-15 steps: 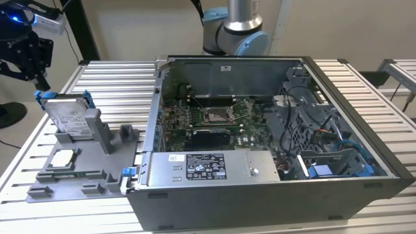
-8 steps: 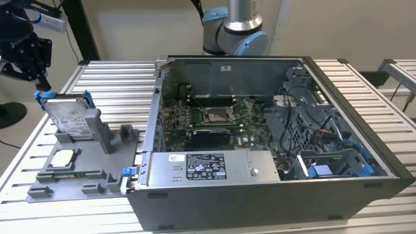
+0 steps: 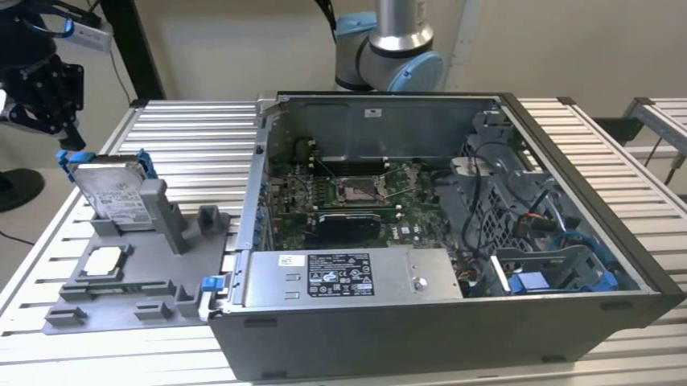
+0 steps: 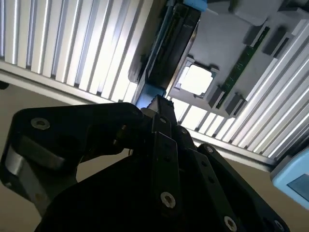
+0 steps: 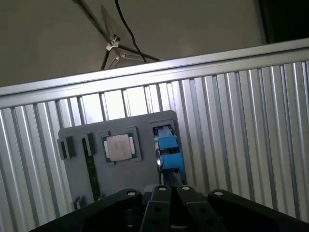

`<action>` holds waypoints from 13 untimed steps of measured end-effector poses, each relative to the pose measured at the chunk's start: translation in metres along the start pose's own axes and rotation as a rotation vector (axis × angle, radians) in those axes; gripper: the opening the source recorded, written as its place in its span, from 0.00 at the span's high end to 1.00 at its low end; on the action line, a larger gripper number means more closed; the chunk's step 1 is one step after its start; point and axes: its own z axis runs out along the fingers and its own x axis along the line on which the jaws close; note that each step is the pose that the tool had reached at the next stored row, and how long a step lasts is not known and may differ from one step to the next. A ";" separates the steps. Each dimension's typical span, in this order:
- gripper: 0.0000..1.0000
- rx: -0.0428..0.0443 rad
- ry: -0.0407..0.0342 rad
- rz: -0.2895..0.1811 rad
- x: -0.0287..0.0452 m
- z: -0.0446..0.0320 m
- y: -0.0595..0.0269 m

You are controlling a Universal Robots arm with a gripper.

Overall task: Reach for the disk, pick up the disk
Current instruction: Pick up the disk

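Exterior view first: the disk is standing on edge in a slot at one end of the grey tray. Its label face is showing and its blue bracket wraps over the top edge. My gripper hangs just above that end of the tray, close to the disk's top corner, and as far as I can see it's not touching it.

Both wrist views look down past the fingers, and the pincer looks closed to me: fingertips pressed together with nothing between them. In the first wrist view the blue of the bracket sits just past the tips, so I'm roughly over the disk's top edge.

The small square chip lies flat in its own pocket in the tray, beside the disk. A green memory stick sits in a groove of the tray on the chip's other side.

The tray rests on the slatted metal table, right next to the open computer case.
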 end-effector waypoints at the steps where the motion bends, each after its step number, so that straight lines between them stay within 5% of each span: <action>1: 1.00 -0.0003 0.0001 -0.015 0.0000 0.0001 0.0000; 8: 1.00 -0.0004 0.0001 -0.033 0.0000 0.0003 0.0000; 9: 0.00 -0.0004 0.0001 -0.033 0.0000 0.0003 0.0000; 13: 0.00 -0.0004 0.0001 -0.033 0.0000 0.0003 0.0000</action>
